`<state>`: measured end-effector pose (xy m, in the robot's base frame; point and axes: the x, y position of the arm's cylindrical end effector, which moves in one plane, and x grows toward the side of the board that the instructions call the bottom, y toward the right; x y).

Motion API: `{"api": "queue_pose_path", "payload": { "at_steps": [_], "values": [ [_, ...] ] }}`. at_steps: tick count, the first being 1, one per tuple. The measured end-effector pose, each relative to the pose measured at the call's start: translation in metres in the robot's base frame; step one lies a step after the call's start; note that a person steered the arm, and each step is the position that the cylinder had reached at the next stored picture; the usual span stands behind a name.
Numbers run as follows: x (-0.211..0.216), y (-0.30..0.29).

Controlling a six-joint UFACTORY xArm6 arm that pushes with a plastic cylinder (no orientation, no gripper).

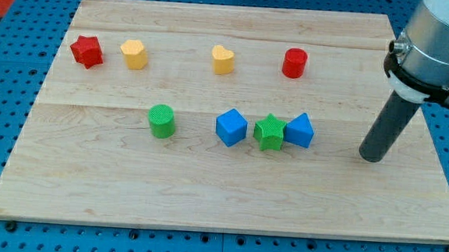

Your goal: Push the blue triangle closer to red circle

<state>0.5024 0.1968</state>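
The blue triangle (300, 131) lies right of the board's middle, touching the green star (269, 132) on its left. The red circle (294, 63) stands near the view's top, above and slightly left of the triangle, well apart from it. My tip (372, 156) rests on the board to the right of the blue triangle and a little lower, with a clear gap between them.
A blue cube (231, 127) sits left of the green star. A green cylinder (161, 121) is further left. Along the top row lie a red star (87, 51), a yellow hexagon (134, 54) and a yellow heart (223, 60). The board's right edge (434, 147) is near my tip.
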Motion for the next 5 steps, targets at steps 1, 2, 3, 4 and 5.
{"api": "queue_pose_path", "payload": {
  "at_steps": [1,2,3,4,5],
  "values": [
    [-0.041,0.004],
    [-0.106,0.000],
    [-0.167,-0.044],
    [-0.190,-0.055],
    [-0.187,-0.095]
  ]
}}
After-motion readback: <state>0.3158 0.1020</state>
